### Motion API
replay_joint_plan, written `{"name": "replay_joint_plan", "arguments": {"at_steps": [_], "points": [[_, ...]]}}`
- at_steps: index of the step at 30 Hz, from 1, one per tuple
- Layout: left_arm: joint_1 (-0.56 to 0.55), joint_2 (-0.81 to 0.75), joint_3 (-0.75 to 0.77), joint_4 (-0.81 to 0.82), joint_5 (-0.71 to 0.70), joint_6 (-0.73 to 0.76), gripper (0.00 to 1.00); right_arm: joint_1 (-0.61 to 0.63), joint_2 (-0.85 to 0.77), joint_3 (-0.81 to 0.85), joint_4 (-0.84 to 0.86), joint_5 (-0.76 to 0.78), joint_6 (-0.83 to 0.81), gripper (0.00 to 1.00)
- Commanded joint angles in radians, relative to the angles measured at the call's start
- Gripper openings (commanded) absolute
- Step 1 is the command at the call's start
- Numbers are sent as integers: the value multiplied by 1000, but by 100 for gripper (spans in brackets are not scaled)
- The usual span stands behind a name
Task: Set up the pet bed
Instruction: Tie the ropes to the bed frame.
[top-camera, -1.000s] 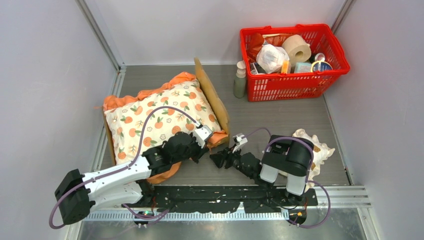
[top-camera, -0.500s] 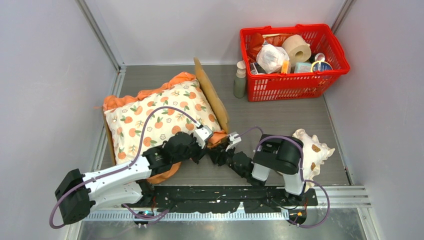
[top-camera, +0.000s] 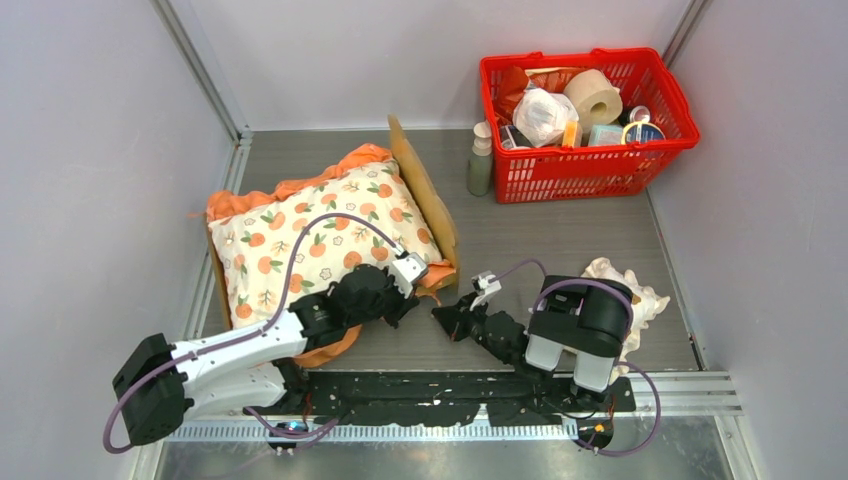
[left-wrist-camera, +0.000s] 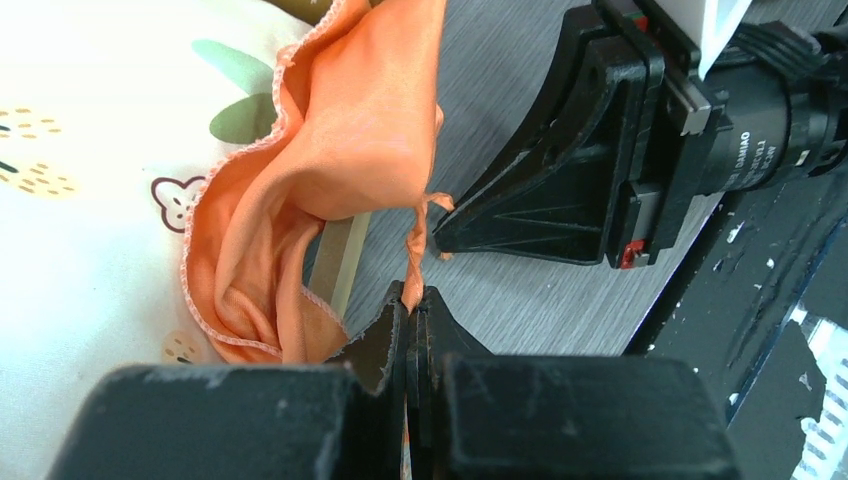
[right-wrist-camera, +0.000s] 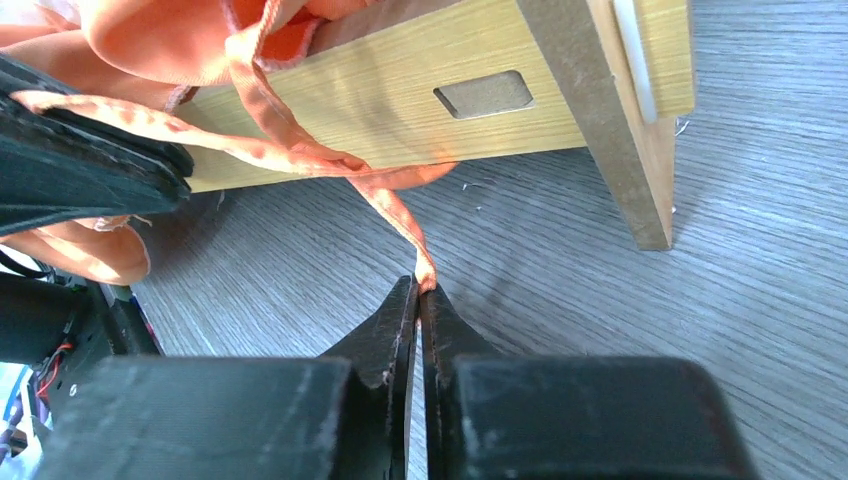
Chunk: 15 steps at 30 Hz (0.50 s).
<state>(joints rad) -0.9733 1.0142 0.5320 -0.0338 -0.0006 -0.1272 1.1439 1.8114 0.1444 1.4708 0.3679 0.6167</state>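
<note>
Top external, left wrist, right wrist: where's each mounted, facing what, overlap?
Top external: high behind the robot, looking down on left end effector, right end effector, pet bed, red basket.
Left wrist: looks along its shut end effector, pinching an orange ribbon; the right one beyond.
Right wrist: low, faces the pet bed's side; own end effector shut on a ribbon.
Shared: both wrist views show ribbons.

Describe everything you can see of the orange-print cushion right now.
The cushion is cream fabric with an orange-fruit print and orange ruffled edges. It lies flat in the light-wood pet bed. Thin orange ties hang from its near right corner; the left gripper and the right gripper are each shut on one.
</note>
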Motion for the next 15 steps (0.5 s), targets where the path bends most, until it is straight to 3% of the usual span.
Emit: {"name": "replay_joint_plan", "arguments": {"at_steps": [1,5,15], "points": [[0,14,-16,77,-16,9,0,-24,-48,-13,149,-18,47,12],[0,34,-16,62,-30,13,0,-66,-108,-28,149,-93,98,6],[0,50,-5,58,-60,35,0,-82,-72,-37,129,-238,145,5]]}}
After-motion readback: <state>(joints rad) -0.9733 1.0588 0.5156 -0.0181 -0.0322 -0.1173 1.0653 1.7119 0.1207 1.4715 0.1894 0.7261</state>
